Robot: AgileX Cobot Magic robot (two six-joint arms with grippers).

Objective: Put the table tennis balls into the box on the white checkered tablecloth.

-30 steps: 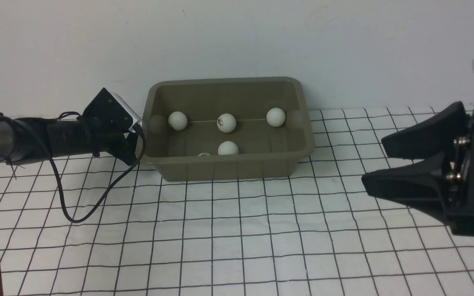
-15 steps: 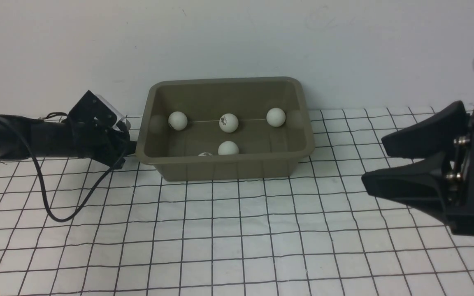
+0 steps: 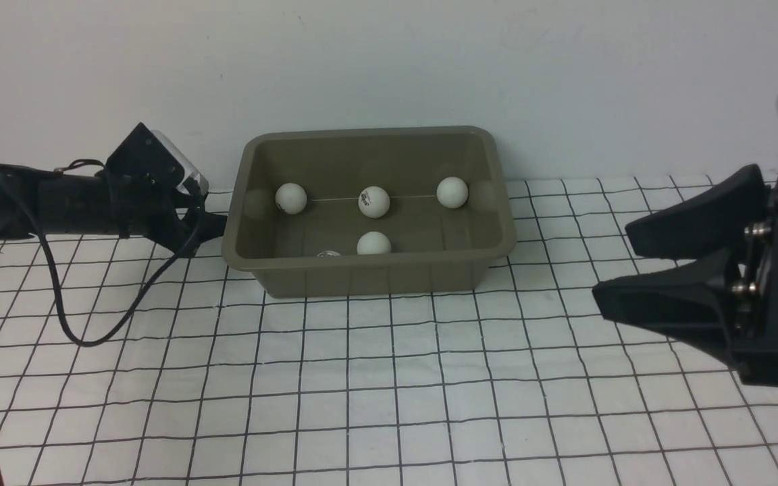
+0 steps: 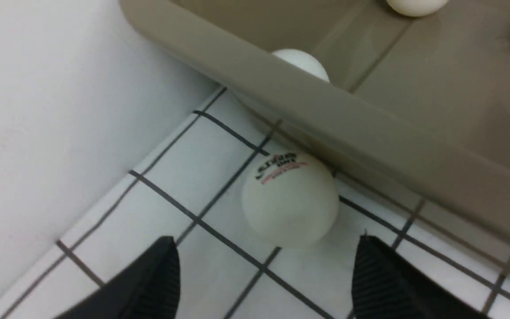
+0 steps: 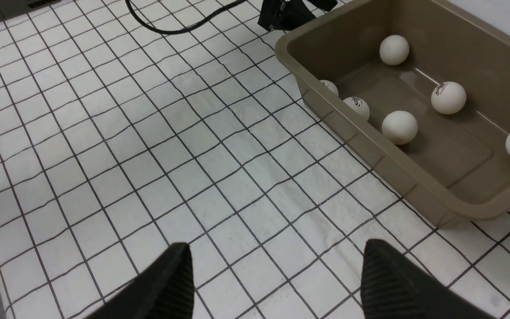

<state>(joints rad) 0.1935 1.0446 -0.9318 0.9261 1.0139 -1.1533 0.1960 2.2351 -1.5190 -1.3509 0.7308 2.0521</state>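
Reaching with our left gripper point(image 4: 264, 270) toward the last loose table tennis ball point(image 4: 289, 199), we find it on the white checkered tablecloth point(image 3: 389, 378), tucked against the outer left wall of the box point(image 3: 369, 273) and close to the white back wall point(image 4: 38, 110); our left jaws stand wide apart and empty, one finger to each side of the ball, which lies just ahead of them and between their lines; in the front view this ball is hidden behind our left arm. We judge that the coming move turns on that gap: the ball sits under the flared rim, so we must slide straight forward along the cloth to straddle it before closing, or the rim may block one finger; a round ball has no long axis, so only the approach line matters. Our left arm is far nearer; our right gripper point(image 5: 272, 274) hangs well apart over bare cloth, its jaws parted and holding nothing. Six balls point(image 5: 448, 97) already lie inside the box.
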